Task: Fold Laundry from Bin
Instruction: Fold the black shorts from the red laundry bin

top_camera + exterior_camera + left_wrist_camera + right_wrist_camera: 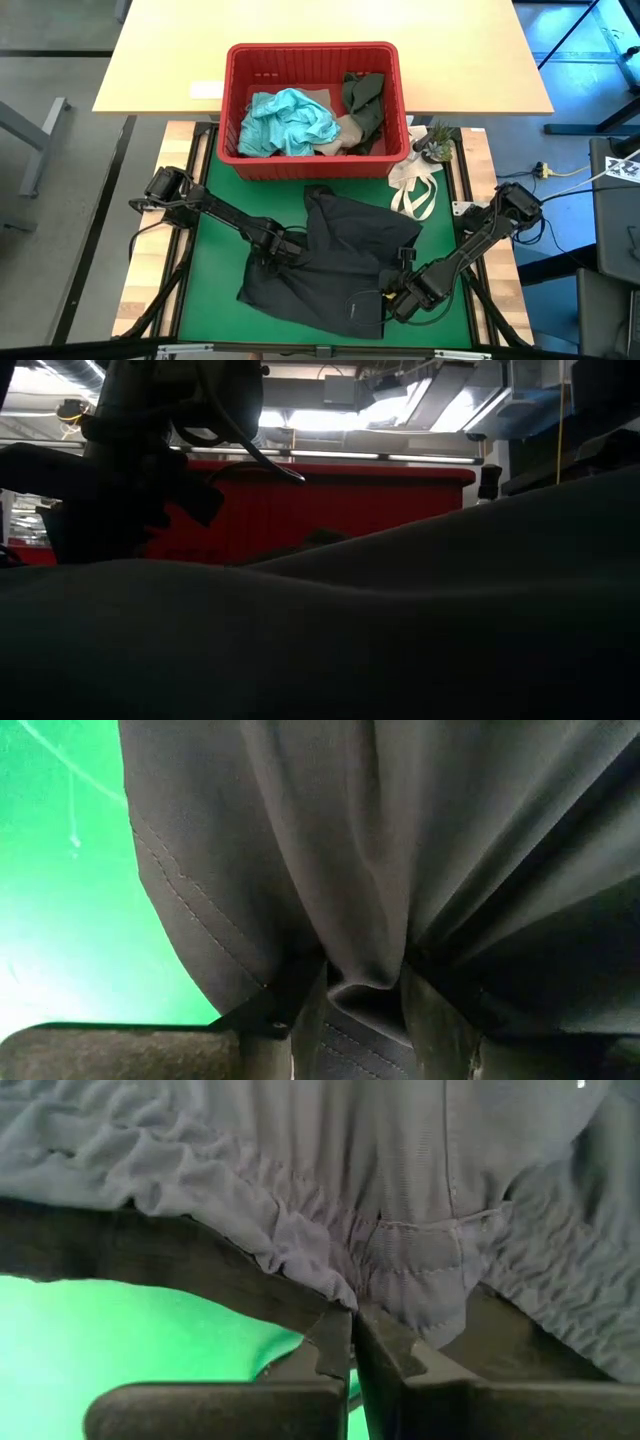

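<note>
While the red bin (312, 165) at twelve o'clock is holding teal (290, 122), olive (362, 95) and tan garments (350, 128), black garment (340, 260) is lying on the green bench (215, 270), left gripper (283, 250) pinching its nine-o'clock edge, right gripper (398, 297) clamping its five-o'clock hem.

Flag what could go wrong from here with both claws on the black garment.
1. The right claw pinches only the gathered edge of the black garment; it may slip out.
2. The left claw holds a bunched fold, so layers may drag unevenly.
3. The white bag touches the garment's corner and could snag.
</note>
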Robot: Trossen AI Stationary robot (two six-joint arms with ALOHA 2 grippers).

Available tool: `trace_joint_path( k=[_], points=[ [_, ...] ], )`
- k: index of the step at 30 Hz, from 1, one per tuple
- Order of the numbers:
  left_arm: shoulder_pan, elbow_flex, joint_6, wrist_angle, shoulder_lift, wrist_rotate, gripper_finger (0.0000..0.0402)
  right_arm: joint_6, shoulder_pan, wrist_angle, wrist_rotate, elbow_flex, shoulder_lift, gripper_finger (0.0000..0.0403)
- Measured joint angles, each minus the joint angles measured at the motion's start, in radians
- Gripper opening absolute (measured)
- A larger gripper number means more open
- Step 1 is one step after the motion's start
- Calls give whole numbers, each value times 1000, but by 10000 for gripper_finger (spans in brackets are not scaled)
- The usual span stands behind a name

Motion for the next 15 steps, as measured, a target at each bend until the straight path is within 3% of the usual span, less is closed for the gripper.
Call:
trace_joint_path(
  k=[10,15],
  points=[
    [0,1,-29,21,0,-59,124,2,0,-12,-19,0,0,17],
    [4,1,-31,21,0,-53,124,16,0,-17,-39,0,0,74]
  ],
)
